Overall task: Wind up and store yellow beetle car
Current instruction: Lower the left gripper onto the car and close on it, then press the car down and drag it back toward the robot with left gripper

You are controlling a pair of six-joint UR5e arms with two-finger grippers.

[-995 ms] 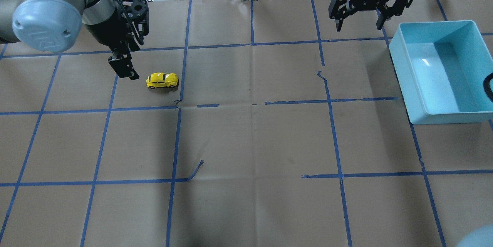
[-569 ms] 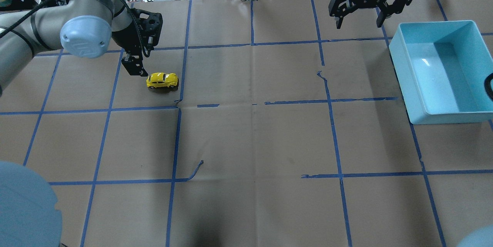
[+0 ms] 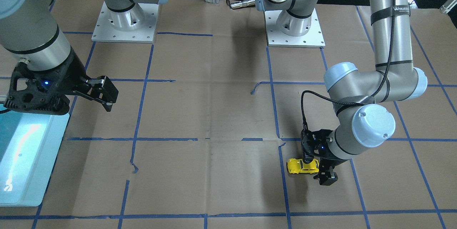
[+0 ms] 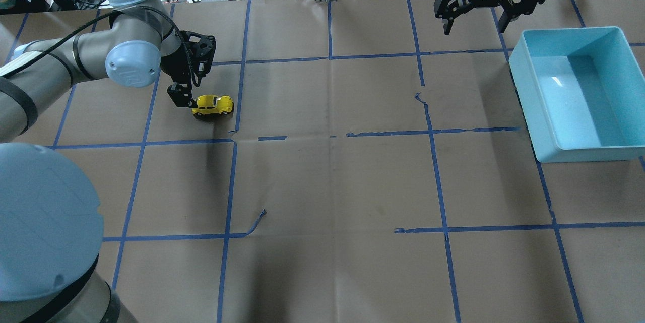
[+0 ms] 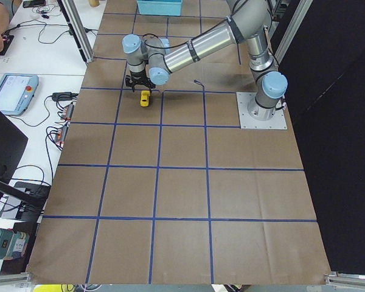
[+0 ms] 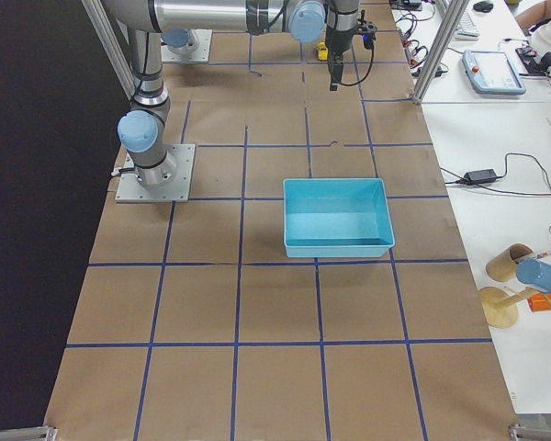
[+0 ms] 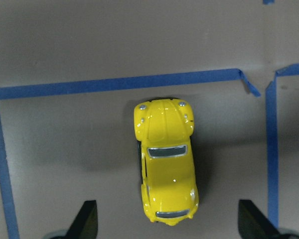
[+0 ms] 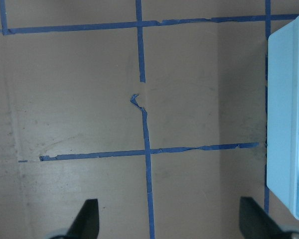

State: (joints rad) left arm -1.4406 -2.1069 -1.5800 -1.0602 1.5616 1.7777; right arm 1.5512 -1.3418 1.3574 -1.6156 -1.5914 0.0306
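Wrist view shows yellow beetle car (image 7: 167,167) ungripped.

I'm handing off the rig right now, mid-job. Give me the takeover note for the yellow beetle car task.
Left hand: open, low over the yellow beetle car, with its fingertips on either side of one end and not touching it.
Right hand: open and empty, hovering beside the light blue bin.
Car: on its wheels on the brown paper, on the robot's left side. The bin is empty.
Done: approach only; the car is not gripped.
Left: close on the car, wind it up, then store it, probably in the bin.
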